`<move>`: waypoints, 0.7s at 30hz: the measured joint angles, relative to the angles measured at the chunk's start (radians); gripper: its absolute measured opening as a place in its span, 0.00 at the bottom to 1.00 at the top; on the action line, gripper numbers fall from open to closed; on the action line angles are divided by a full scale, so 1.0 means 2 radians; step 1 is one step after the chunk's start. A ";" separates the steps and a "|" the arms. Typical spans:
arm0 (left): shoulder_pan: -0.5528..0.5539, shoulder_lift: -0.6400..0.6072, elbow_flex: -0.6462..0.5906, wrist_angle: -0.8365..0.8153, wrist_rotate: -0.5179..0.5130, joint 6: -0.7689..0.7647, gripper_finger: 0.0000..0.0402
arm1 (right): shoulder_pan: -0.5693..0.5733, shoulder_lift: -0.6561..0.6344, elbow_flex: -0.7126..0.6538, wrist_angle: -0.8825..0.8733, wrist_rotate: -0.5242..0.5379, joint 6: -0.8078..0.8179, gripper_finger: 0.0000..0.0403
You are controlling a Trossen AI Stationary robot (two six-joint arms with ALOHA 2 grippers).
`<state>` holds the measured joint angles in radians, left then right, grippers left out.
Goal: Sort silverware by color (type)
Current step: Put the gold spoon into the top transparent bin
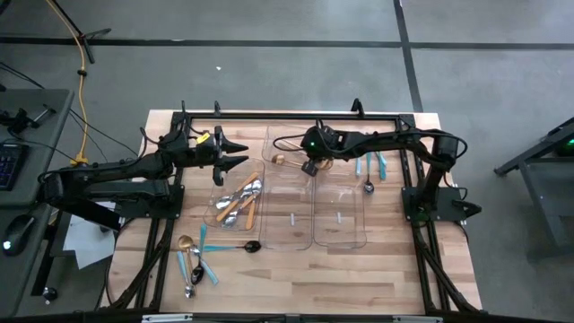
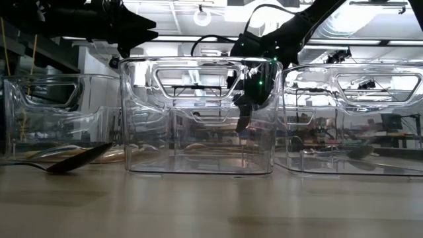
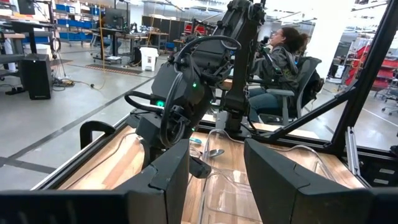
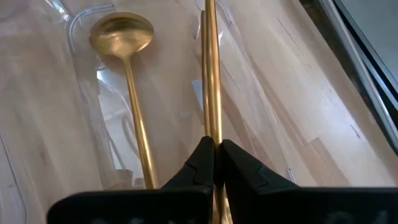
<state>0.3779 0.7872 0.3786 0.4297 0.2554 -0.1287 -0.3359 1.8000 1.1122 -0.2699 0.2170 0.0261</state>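
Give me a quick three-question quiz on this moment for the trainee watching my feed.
1. True or false: the right gripper is shut on a gold utensil.
2. Which tray holds the pile of orange-handled silverware? A) left tray B) middle tray C) right tray
3. Fill in: the left gripper hovers over the far end of the left tray with its jaws ____.

Key: 1 true; 2 A; 3 open.
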 joint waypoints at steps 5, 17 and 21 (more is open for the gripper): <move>0.000 0.000 0.000 0.000 0.000 0.000 0.36 | 0.000 0.000 0.000 0.001 0.000 0.000 0.06; 0.000 0.000 0.000 0.000 0.000 0.000 0.36 | 0.000 0.000 0.000 0.002 0.000 -0.004 0.08; 0.000 0.000 0.000 0.000 0.000 0.000 0.36 | 0.000 0.000 0.000 0.012 0.000 -0.011 0.08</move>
<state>0.3779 0.7872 0.3786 0.4301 0.2554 -0.1284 -0.3359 1.8000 1.1122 -0.2468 0.2173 0.0043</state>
